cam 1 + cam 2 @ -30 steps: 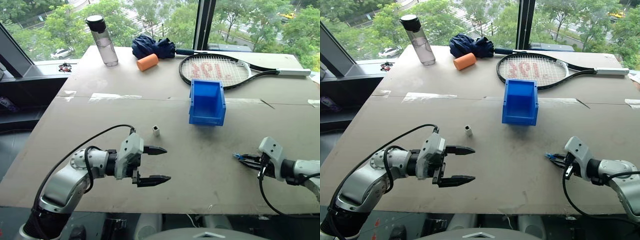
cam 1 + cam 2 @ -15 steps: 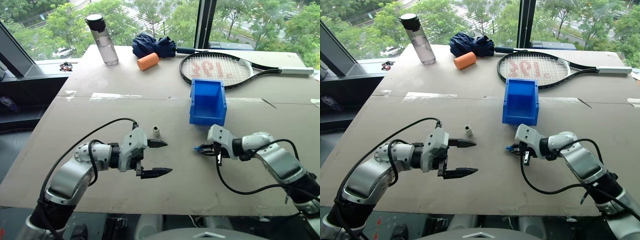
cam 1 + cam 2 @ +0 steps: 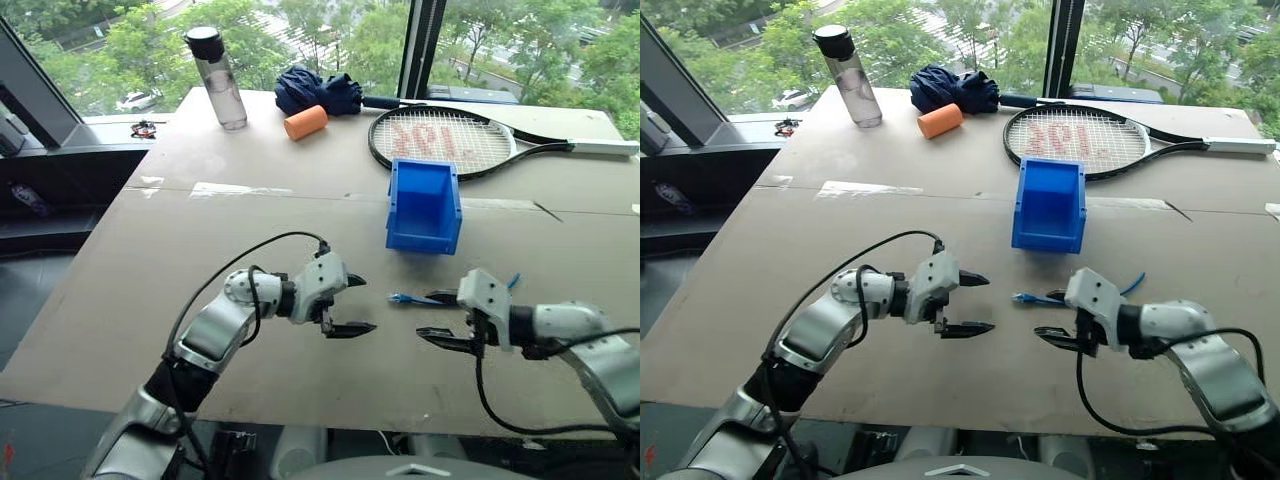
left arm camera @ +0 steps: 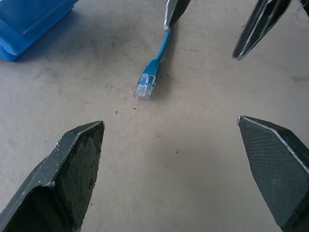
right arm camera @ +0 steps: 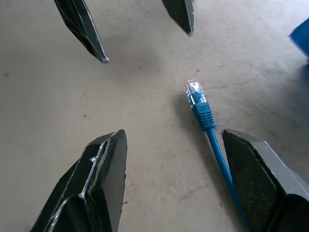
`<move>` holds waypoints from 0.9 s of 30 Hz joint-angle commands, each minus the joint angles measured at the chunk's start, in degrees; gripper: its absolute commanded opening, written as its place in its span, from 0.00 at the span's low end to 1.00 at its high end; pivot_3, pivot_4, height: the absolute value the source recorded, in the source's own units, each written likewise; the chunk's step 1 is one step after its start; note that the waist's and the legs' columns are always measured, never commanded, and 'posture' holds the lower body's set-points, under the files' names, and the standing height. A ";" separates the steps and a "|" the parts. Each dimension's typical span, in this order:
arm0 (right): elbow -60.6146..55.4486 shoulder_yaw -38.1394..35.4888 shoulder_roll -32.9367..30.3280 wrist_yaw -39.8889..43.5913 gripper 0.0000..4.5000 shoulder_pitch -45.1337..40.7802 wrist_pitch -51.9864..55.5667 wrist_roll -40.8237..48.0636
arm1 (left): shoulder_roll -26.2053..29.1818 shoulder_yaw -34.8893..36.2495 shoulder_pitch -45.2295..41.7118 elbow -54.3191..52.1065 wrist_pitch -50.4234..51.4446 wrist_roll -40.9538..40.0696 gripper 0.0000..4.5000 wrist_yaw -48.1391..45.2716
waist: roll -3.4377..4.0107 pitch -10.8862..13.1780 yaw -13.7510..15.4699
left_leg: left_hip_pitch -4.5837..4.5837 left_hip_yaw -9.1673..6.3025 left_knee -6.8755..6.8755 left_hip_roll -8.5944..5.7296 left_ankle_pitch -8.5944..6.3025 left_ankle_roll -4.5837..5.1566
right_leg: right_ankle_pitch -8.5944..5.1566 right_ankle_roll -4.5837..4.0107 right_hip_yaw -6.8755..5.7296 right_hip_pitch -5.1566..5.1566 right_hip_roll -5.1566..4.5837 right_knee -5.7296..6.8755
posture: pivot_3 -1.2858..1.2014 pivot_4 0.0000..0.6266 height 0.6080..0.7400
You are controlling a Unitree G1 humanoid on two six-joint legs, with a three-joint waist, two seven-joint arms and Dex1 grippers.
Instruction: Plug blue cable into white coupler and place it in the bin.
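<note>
Nearest you, both pincers hang low over the front part of the desk (image 3: 150, 260), facing each other. Your left pincer (image 3: 353, 304) has its two black fingers spread wide with nothing between them, pointing toward your right. Your right pincer (image 3: 440, 316) is parted as well and grips nothing; in the right wrist view the blue cable (image 5: 205, 123) lies flat on the desk, running past the inside of one finger rather than being clamped. The cable's clear plug (image 4: 145, 89) rests on the bare surface between the two pincers, its tip aimed at your left pincer, closer to the right pincer's fingertips. The rest of the cable trails back under your right pincer, and a short blue stretch shows again just behind it. You cannot make out the white coupler in these views; your left arm covers the patch of desk behind that pincer. A little farther on, behind the gap between the pincers and slightly to the right, the blue bin (image 3: 424, 205) sits on the desk, well apart from the plug. Beyond it lies a tennis racket (image 3: 445, 140), and along the far edge an orange foam cylinder (image 3: 305, 122), a folded dark blue umbrella (image 3: 318, 90) and a clear water bottle (image 3: 218, 78) with a black cap.
</note>
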 commanded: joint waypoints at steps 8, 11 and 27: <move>-18.90 -12.40 6.82 -12.57 0.72 26.31 -0.39 0.25 | -10.21 -4.35 -9.80 17.86 -8.46 6.07 1.00 -1.99 | 0.05 -0.05 -0.55 | 0.06 0.06 0.07 0.01 0.00 0.00 | -0.14 -0.08 0.08 0.03 0.03 0.03 | 0.52 0.24 1.00; -21.71 -12.01 9.11 -15.78 0.74 29.59 0.18 0.05 | -11.41 -5.77 -11.33 21.11 -10.87 7.94 0.74 -3.51 | 0.09 -0.07 -0.20 | 0.05 0.03 0.07 0.02 0.00 0.00 | -0.22 0.01 0.05 0.02 0.03 0.04 | 0.52 0.24 1.00; -20.72 -4.16 22.04 -25.61 0.74 29.12 8.97 15.48 | -11.50 4.48 -12.93 10.65 18.75 -12.33 0.01 -11.72 | 0.06 -0.08 -0.17 | -0.05 -0.19 0.07 0.07 0.00 0.01 | -0.26 -0.07 -0.07 0.00 -0.02 0.00 | 0.52 0.24 1.00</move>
